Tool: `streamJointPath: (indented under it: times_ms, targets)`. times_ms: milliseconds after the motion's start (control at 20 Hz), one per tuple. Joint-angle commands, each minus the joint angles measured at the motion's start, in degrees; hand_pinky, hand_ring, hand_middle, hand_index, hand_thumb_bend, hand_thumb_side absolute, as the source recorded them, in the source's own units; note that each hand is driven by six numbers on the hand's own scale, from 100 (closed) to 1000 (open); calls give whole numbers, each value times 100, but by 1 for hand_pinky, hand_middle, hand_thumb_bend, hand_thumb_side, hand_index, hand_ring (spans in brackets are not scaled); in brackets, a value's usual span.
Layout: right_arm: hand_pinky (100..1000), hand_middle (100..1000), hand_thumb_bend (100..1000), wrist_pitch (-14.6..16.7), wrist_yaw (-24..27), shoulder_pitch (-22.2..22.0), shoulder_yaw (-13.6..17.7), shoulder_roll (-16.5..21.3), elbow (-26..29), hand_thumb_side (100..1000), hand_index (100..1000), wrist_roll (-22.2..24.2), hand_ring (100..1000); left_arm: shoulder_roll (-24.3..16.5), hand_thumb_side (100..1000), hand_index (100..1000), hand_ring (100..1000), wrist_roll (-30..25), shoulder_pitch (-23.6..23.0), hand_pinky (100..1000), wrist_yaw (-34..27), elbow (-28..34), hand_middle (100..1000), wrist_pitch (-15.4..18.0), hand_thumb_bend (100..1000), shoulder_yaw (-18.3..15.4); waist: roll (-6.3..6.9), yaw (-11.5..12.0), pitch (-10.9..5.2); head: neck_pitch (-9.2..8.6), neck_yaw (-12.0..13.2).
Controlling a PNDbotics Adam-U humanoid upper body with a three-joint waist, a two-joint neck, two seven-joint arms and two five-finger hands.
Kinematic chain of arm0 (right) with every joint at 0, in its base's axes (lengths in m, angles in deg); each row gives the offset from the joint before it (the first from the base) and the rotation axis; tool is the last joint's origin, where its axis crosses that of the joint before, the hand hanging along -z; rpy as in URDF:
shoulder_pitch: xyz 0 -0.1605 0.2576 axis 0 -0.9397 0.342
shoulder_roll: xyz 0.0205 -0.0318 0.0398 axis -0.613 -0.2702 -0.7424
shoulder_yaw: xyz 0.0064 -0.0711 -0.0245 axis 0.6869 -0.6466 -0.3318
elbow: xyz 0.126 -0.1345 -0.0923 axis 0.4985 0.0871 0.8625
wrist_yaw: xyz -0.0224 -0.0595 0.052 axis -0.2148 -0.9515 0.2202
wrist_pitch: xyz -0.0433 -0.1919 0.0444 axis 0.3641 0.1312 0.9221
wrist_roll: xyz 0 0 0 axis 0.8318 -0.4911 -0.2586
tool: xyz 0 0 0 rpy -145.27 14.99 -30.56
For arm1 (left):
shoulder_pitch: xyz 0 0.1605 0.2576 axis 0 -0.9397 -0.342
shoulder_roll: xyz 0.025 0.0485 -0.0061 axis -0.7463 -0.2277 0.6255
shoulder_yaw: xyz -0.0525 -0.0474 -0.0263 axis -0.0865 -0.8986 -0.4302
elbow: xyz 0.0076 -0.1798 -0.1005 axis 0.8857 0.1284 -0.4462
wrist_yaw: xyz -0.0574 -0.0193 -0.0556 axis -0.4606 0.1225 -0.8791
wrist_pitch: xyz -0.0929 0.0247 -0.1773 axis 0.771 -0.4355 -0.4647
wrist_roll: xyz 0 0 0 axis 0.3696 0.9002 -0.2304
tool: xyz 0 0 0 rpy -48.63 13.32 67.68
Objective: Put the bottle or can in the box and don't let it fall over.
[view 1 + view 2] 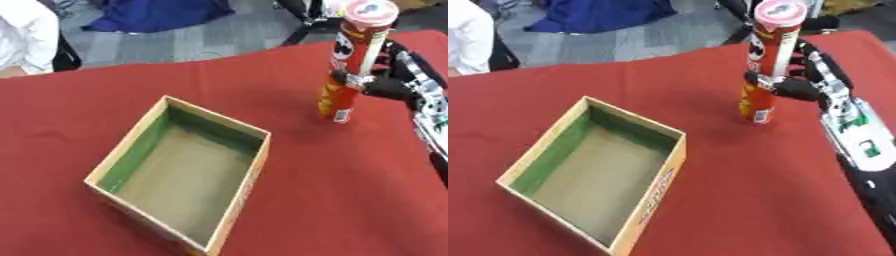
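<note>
A tall red crisp can (765,65) with a pale lid stands upright at the far right of the red table (737,190). My right hand (802,82) comes in from the right edge, its thumb and fingers curled round the can's middle. Whether the can's base touches the cloth or hangs just above it, I cannot tell. An open cardboard box (185,172) with a green inner wall and nothing inside sits to the can's left, nearer the front. My left hand shows in neither view.
Red cloth covers the table, with bare cloth between box and can. A person in white (24,35) sits at the far left edge. Beyond the table is grey floor with a blue cloth heap (157,14).
</note>
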Motion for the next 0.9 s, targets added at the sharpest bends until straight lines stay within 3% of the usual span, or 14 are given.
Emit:
streamJointPath:
  times_ms: [50,700,900]
  targets:
    - [862,897,701,12,95,143,2,67,7,340,957,-18,895,-105,820,842,802,-22,64,787,16,83,766,12,521,-32,-8,16,-46,-97,-9]
    - [914,869,720,47,246,294,-58,-30,-87,314,919,27,929,-88,821,841,802,-29,99,788,1,82,767,7,515,-19,1,50,-7,-141,-7]
    - [912,806,711,20,267,335,-69,-52,-129,272,874,-9,916,-83,822,839,803,-32,108,788,-2,86,767,6,513,-16,4,65,13,-143,-11]
